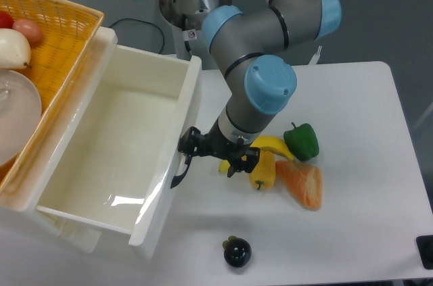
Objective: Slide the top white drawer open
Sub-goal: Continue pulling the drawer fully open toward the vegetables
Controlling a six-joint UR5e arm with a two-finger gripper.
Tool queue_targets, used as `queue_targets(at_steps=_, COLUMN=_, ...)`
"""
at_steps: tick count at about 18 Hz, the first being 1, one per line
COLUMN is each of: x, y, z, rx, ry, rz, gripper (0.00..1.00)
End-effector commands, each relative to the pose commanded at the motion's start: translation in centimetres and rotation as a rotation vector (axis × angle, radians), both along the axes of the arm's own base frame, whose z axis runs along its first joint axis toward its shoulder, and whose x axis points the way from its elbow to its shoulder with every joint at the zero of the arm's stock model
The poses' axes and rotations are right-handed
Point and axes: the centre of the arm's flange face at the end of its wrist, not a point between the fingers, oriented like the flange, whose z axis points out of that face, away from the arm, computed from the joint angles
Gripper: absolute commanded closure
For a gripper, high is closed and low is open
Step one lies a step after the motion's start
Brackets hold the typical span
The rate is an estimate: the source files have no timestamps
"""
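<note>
Top white drawer (115, 151): already well out; my gripper (191, 150) at its black handle (181, 171), jaws' grip indiscernible; next, release and retreat.

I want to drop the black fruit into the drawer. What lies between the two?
Only bare white table separates the black fruit from the open top drawer front, as the fixed camera shows.

Bright even overhead light, sharp focus, soft shadows on the table (352, 232), glare streak inside the top white drawer (125, 199)
</note>
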Motion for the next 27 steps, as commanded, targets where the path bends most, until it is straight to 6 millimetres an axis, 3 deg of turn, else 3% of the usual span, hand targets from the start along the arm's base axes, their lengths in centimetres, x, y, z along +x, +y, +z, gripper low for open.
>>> queue_targets(at_steps=9, x=-0.1, y=-0.1, z=0.1, rx=0.02, ry=-0.03, rz=0.017, gripper=0.0)
queue_targets(at_steps=14, x=-1.6, y=-1.4, z=0.5, rx=0.049, ry=-0.063, rz=0.058, gripper=0.0)
queue_targets(at_steps=27, x=-1.9, y=-1.9, z=0.5, rx=0.049, ry=-0.077, rz=0.063, gripper=0.0)
